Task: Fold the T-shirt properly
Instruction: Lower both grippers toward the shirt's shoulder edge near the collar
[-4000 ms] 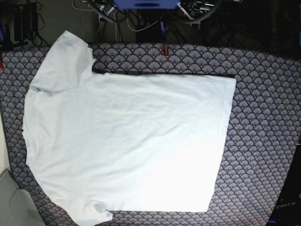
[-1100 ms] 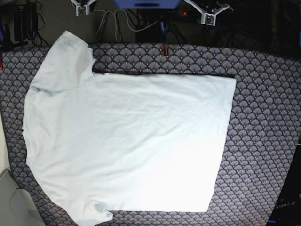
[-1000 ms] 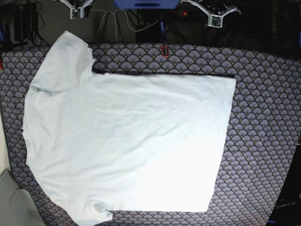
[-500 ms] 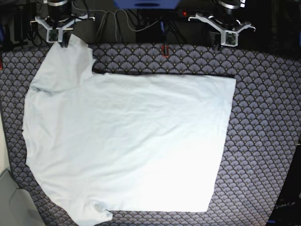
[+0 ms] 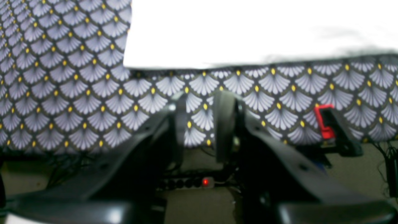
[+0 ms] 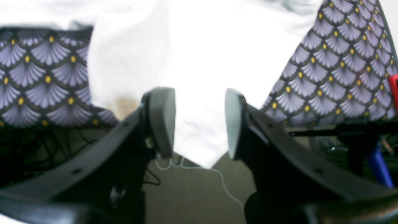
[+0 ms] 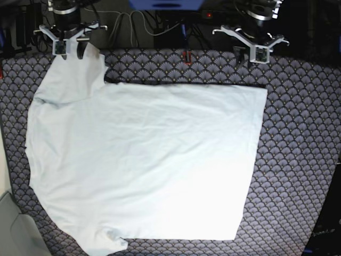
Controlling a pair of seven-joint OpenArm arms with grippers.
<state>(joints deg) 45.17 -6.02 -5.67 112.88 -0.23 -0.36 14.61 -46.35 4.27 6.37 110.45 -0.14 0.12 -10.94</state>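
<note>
While the big, soft white T-shirt [image 7: 144,160] is lying flat and unfolded, you are holding both grippers empty: right gripper [image 6: 199,124] spread wide over the sleeve, left gripper [image 5: 200,124] parted narrowly.

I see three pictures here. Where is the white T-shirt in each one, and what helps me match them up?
Base view: the T-shirt lies spread flat, filling most of the patterned table cover, one sleeve at top left.
Left wrist view: its straight edge runs along the top, beyond the left gripper.
Right wrist view: the sleeve fills the middle, behind the right gripper.
Shared landmark: the red clip on the cover's far edge, also seen at.
</note>
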